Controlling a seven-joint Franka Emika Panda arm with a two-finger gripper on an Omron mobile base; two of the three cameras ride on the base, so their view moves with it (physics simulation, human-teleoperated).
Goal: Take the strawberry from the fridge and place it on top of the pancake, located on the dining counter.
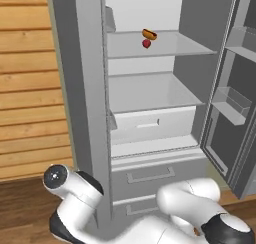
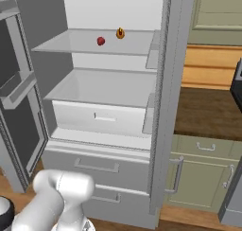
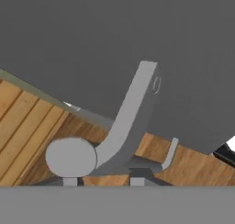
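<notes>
Red strawberry (image 1: 146, 44), lt-grey fridge (image 1: 90, 88), orange-yellow hot dog (image 1: 149, 34)

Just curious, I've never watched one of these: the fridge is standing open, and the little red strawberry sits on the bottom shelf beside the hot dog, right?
Not quite. The fridge is open, but the strawberry sits on the top shelf, not the bottom one, beside the hot dog. The left base view shows it.

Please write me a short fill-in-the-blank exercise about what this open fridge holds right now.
1. The strawberry lies on the fridge's ___ shelf.
2. Behind it on that shelf lies a ___.
3. The shelf below them is ___.
4. The fridge doors stand ___.

Missing words: top; hot dog; empty; open
</notes>
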